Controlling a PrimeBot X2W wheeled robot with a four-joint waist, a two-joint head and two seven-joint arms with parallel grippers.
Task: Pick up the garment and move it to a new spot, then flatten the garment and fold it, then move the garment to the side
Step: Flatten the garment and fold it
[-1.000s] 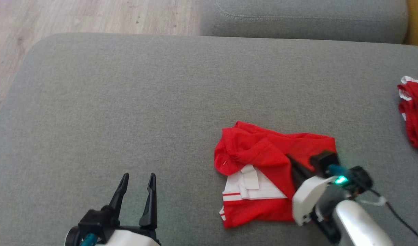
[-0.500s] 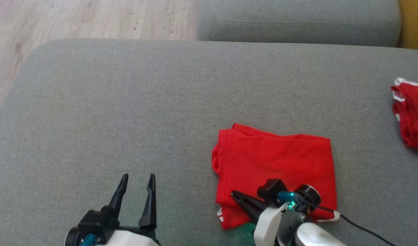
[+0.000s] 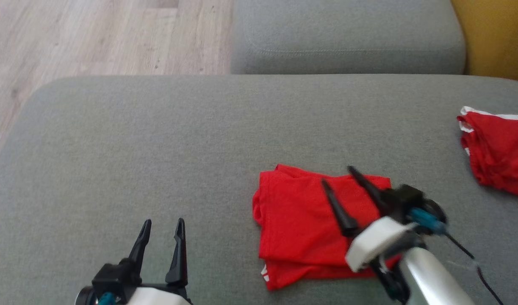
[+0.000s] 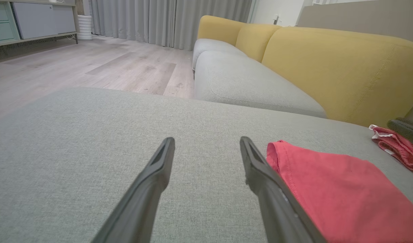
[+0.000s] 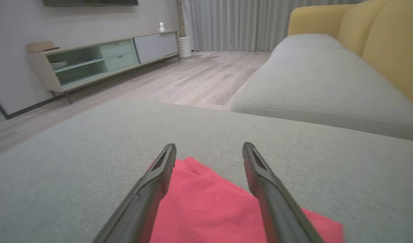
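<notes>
The red garment (image 3: 297, 220) lies folded into a rough rectangle on the grey sofa cushion (image 3: 157, 148), a bit of white trim at its near left corner. My right gripper (image 3: 338, 175) hovers over the garment's right half, open, fingers apart with nothing between them. In the right wrist view the garment (image 5: 209, 209) lies flat below the open fingers (image 5: 155, 182). My left gripper (image 3: 162, 222) stands open at the lower left, well left of the garment. In the left wrist view the garment (image 4: 341, 189) lies just right of that gripper (image 4: 206, 139).
A second red and white garment (image 3: 496, 148) lies bunched at the cushion's right edge. Another grey seat cushion (image 3: 347, 38) adjoins at the back, with a yellow backrest (image 3: 496, 38) on the right. Wood floor (image 3: 72, 34) lies beyond the cushion's left and far edges.
My right gripper laid the top layer over the garment, closing the fold and hiding the white panel, then opened and lifted off. The camera tilted, shifting the whole view down. The left gripper stayed still.
</notes>
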